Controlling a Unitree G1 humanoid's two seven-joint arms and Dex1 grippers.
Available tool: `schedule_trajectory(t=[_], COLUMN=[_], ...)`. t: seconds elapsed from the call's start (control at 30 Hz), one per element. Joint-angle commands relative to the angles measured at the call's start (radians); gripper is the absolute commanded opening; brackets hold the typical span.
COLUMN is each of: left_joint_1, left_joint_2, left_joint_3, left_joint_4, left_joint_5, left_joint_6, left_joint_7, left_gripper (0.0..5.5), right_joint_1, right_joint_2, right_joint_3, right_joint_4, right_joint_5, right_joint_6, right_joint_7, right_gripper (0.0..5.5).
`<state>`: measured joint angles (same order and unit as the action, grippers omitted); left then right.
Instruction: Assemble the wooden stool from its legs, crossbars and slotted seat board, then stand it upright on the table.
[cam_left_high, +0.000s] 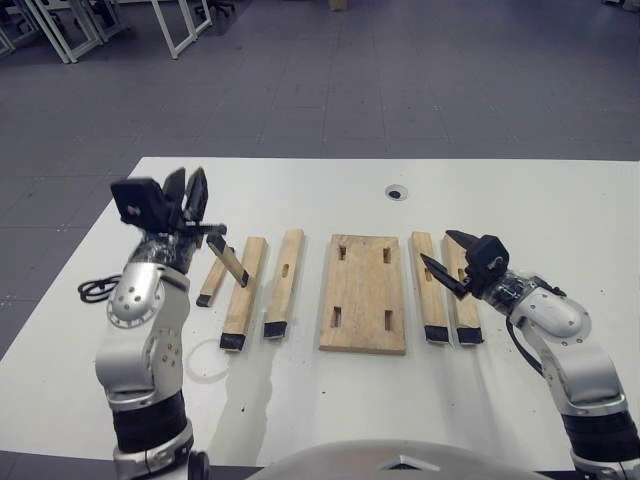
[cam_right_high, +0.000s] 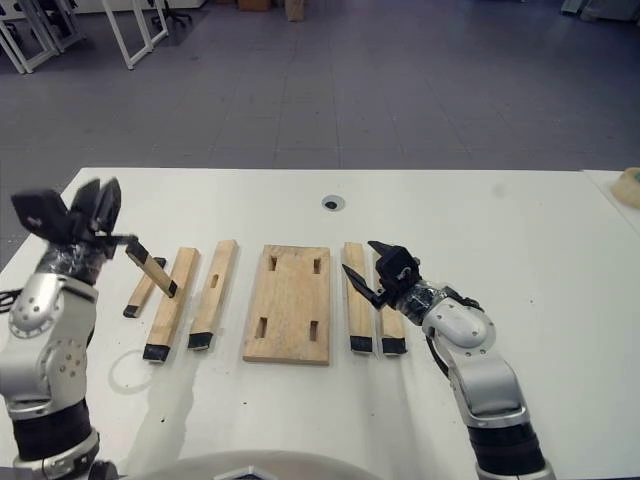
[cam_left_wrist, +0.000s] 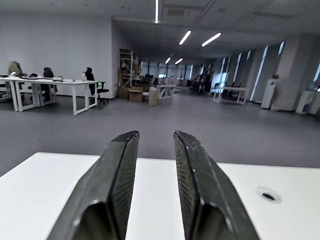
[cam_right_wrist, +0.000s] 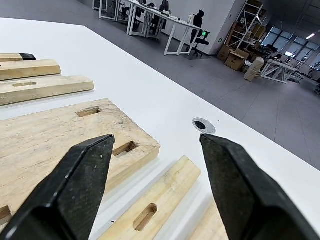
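The slotted seat board (cam_left_high: 363, 292) lies slots-up on the surface (cam_left_high: 560, 215) between the legs (cam_left_high: 285, 280), right pincer (cam_left_high: 435, 247) spread wide over the right pair (cam_left_high: 432, 300), likely to take one, left pincer (cam_left_high: 188, 176) raised clear, narrowly parted, empty

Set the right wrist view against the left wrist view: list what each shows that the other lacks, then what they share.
Right wrist view, not the left: the right fingers spread wide, the slotted seat board, and legs lying flat on both sides of it. Left wrist view, not the right: the left fingers, a narrow gap between them, nothing held. Both: the white table, its cable hole, and desks in the room behind.
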<state>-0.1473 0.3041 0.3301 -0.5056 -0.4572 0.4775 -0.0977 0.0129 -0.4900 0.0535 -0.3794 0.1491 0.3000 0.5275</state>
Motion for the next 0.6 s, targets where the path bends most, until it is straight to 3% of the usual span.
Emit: schedule_trajectory(t=[0.03, 0.13, 0.4, 0.6], left_joint_1=[-0.209, -0.247, -0.056, -0.130], left_joint_2=[0.043, 0.070, 0.008, 0.029], left_joint_3=[0.023, 0.015, -0.082, -0.067], left_joint_4=[0.124, 0.233, 0.299, 0.302], left_joint_5=[-0.048, -0.027, -0.021, 0.005], left_joint_6=[0.048, 0.074, 0.256, 0.209], left_joint_7=[-0.003, -0.009, -0.007, 0.005], left_gripper=[1.29, 1.29, 1.29, 1.29], right_joint_1=[0.002, 0.001, 0.013, 0.032], right_joint_2=[0.005, 0.009, 0.023, 0.028], right_joint_3=[0.008, 0.013, 0.022, 0.025], right_joint_4=[0.002, 0.001, -0.009, -0.017], right_joint_5=[-0.018, -0.022, -0.033, -0.034], right_joint_6=[-0.007, -0.008, -0.005, -0.005], right_joint_7=[-0.008, -0.009, -0.014, -0.020], right_gripper=[3.15, 3.15, 3.15, 3.15])
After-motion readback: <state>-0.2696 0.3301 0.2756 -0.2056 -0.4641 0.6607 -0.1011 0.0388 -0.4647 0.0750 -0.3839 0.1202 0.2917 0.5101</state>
